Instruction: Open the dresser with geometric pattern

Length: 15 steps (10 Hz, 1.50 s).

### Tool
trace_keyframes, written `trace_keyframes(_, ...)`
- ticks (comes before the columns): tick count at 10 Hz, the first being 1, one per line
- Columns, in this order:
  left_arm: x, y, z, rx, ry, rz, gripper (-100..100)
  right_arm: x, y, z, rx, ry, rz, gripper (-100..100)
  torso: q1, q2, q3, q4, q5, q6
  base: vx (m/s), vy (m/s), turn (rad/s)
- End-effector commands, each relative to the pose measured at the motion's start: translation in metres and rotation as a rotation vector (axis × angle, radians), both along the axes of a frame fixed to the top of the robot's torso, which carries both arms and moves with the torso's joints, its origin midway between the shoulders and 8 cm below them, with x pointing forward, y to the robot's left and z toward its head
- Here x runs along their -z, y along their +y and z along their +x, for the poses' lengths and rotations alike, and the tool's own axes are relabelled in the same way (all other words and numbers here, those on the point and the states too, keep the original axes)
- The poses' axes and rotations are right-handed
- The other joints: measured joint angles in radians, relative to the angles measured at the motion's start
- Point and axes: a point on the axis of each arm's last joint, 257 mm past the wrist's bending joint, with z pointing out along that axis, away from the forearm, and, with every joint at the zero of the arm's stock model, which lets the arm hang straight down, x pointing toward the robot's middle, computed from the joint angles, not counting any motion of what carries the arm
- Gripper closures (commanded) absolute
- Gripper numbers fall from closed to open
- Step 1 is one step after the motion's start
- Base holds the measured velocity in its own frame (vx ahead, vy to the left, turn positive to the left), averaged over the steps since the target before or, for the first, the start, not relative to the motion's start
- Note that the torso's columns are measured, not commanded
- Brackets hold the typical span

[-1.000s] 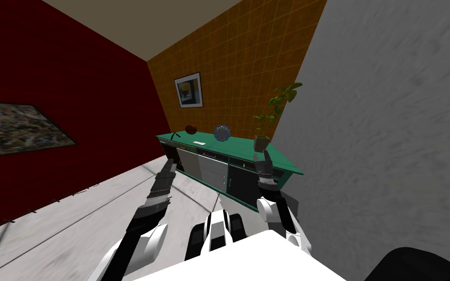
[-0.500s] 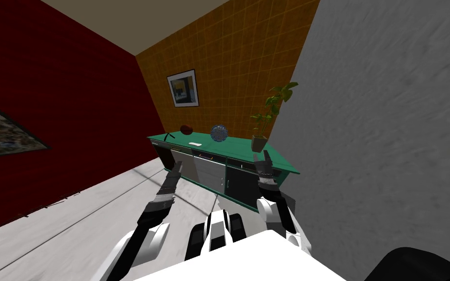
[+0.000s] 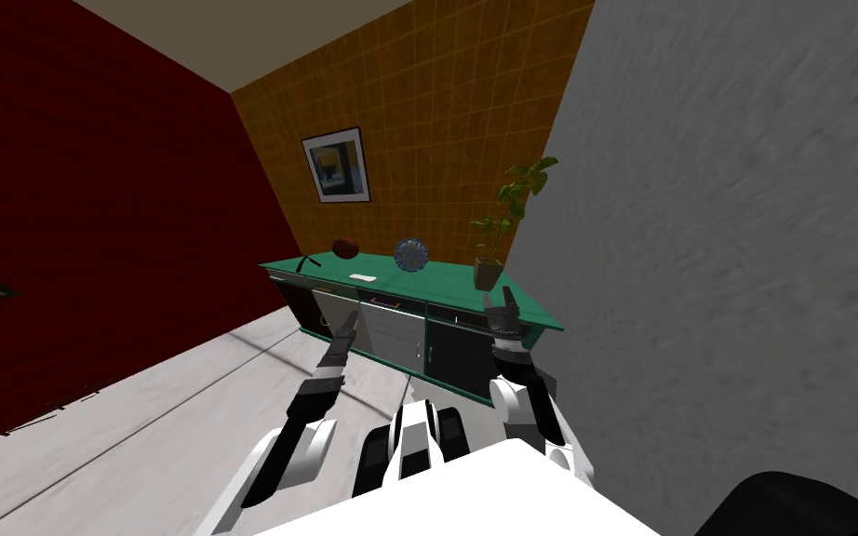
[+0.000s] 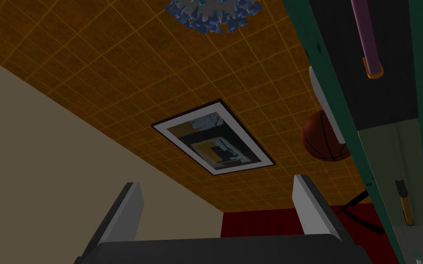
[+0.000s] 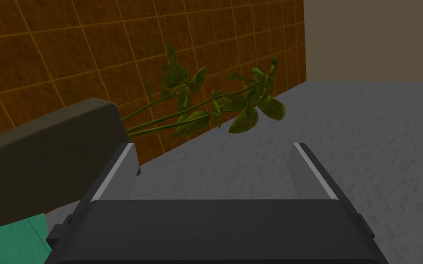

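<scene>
Orange tiled wall [image 3: 436, 121] backs the green dresser [image 3: 474, 290], which you find in the middle of the head view. It slants from centre-left down to the right, where its end meets the grey wall [image 3: 744, 233]. Its front shows grey and dark panels under the green top.

On that top, from the left, you have a brown ball [image 3: 344, 247], a small white flat item [image 3: 360, 277], a spiky blue ball [image 3: 409, 253] and a potted plant [image 3: 487, 273] at the right end. A framed picture [image 3: 336, 166] hangs on the tiles above.

Your left gripper [image 3: 350, 321] sits low in the centre of the head view, before the dresser's left half. In the left wrist view its fingers stand spread with nothing between them, and the dresser's edge runs just beside one of them.

Your right gripper [image 3: 502, 300] is at the dresser's right end. It is released too, blades wide apart and empty, with the plant's pot just beside one finger.

Pale floor [image 3: 139, 419] spreads across the lower left, under the red wall [image 3: 92, 186].
</scene>
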Motion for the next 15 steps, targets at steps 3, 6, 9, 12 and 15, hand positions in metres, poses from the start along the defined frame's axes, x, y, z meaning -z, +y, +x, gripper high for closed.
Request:
trace_keyframes(3,0.03,-0.011,0.013,0.012,0.067,0.006,-100,0.0,0.0,0.0,0.0,0.0,0.0,0,0.001,0.001,0.001,0.0,0.0,0.0,0.03,-0.008,-0.068)
trace_keyframes(6,0.052,-0.018,0.02,0.03,0.117,0.037,-100,0.0,0.0,0.0,0.0,0.0,0.0,0,0.0,0.0,0.0,0.0,0.0,0.0,0.041,-0.013,-0.086)
trace_keyframes(9,0.071,-0.023,0.025,0.044,0.158,0.071,-100,0.0,0.0,0.0,0.0,0.0,0.0,0,0.001,0.001,0.001,0.0,0.0,0.0,0.033,-0.01,-0.064)
trace_keyframes(12,0.104,-0.029,0.032,0.067,0.227,0.128,-100,0.0,0.0,0.0,0.0,0.0,0.0,0,0.0,-0.001,0.0,0.0,0.0,0.0,0.053,-0.012,-0.133)
trace_keyframes(15,0.116,-0.031,0.035,0.075,0.252,0.155,-100,0.0,0.0,0.0,0.0,0.0,0.0,0,0.0,0.001,0.001,0.0,0.0,0.0,0.04,-0.008,-0.049)
